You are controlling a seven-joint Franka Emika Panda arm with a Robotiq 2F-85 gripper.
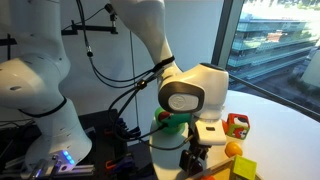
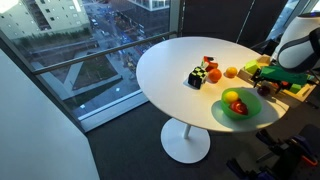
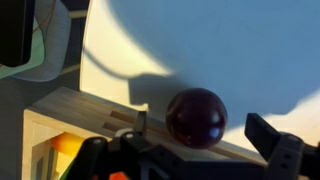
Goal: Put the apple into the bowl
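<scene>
The apple (image 3: 196, 118) is dark maroon and glossy. In the wrist view it rests right beside a pale wooden box (image 3: 70, 110). My gripper (image 3: 203, 132) is open, with one finger on each side of the apple and a gap on the right side. In an exterior view the gripper (image 2: 272, 76) hangs over the wooden box (image 2: 292, 92) at the table's edge, and the apple is visible there. The lime-green bowl (image 2: 252, 109) sits on the white table near the box and holds a bright red fruit and a yellow-green one.
Two orange fruits (image 2: 213, 74) (image 2: 231, 72) and a small black block (image 2: 196, 78) lie on the round white table (image 2: 170, 70). In an exterior view a red toy (image 1: 237, 125), an orange fruit (image 1: 233, 148) and a yellow block (image 1: 244, 168) lie by the arm. Windows lie beyond the table.
</scene>
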